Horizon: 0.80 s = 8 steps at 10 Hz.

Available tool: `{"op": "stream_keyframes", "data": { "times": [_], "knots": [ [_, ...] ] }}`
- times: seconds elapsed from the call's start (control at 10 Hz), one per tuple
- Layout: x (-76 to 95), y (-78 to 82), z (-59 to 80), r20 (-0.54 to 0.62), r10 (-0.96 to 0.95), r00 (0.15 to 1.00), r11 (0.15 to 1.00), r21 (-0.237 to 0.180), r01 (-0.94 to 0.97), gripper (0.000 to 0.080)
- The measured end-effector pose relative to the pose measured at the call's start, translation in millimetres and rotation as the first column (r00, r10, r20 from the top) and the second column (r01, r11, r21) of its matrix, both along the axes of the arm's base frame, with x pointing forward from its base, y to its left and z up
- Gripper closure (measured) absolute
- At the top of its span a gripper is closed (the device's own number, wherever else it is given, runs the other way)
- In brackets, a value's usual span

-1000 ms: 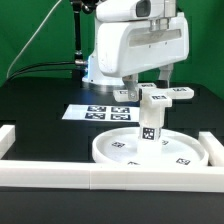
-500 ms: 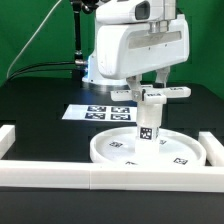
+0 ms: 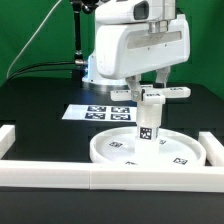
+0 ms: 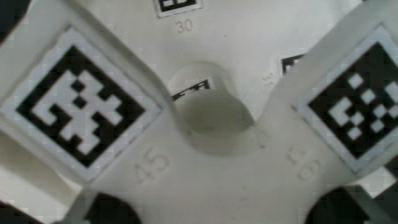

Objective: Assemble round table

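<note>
Where my gripper (image 3: 148,86) hangs above the black table (image 3: 40,112), its jaws straddle the cross-shaped foot (image 3: 156,96) (image 4: 196,125); grip or gap, I cannot tell. Green backdrop (image 3: 28,30) behind. Rimmed disc (image 3: 112,150) lies on the table; post (image 3: 148,128) upright near its centre, foot on top.

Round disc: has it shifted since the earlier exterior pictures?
No. The round disc sits in the same spot, its rim nearer to the front border rail than to the marker board in the exterior view.

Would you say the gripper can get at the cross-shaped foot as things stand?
Likely yes: the gripper hangs directly over the foot on top of the post, with nothing between them.
</note>
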<state>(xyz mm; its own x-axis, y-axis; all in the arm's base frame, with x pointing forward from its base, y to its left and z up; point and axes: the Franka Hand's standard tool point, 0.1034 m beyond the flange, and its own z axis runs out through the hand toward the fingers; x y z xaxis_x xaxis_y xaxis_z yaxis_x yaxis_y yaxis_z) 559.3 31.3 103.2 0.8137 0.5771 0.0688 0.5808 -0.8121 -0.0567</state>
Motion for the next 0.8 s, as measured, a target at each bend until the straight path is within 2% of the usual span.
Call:
{"op": "stream_keyframes", "data": {
  "times": [0.2,0.4,0.5,0.6,0.8],
  "knots": [
    [-0.8,0.2,-0.4,-0.014,-0.279,0.960,0.960,0.007,0.279,0.0358],
    [-0.3,0.5,-0.6,-0.033,-0.536,0.843,0.843,0.015,0.537,0.0357],
    [0.2,2.4,-0.9,-0.048,-0.660,0.749,0.749,0.029,0.662,0.0357],
    [0.9,5.3,-1.1,-0.061,-0.761,0.646,0.644,0.046,0.764,0.0357],
    [1.3,6.0,-0.8,-0.069,-0.814,0.576,0.575,0.041,0.817,0.0357]
  ]
}}
